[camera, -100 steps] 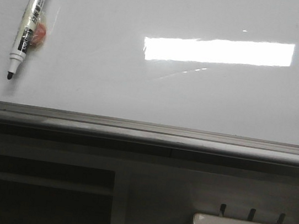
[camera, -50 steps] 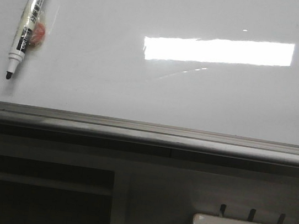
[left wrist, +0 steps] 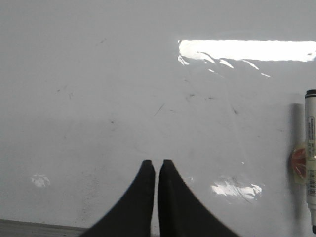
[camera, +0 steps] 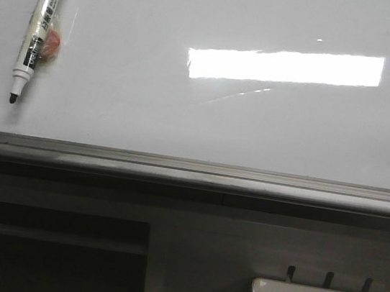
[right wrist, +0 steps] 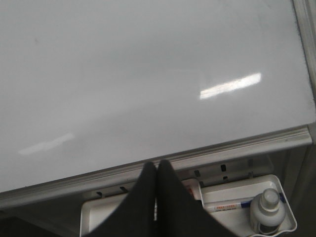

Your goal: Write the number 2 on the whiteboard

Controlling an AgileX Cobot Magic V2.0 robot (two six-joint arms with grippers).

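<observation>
With left gripper (left wrist: 156, 170) and right gripper (right wrist: 157, 170) both closed, empty, black marker (camera: 38, 28) on whiteboard (camera: 221, 113) w/ cap off risks a stray mark or sliding away if pickup is off-centre.

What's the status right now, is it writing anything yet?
Left gripper shut, empty. Right gripper shut, empty. Whiteboard blank, no 2 yet. Black marker uncapped, stuck on board, untouched.
</observation>
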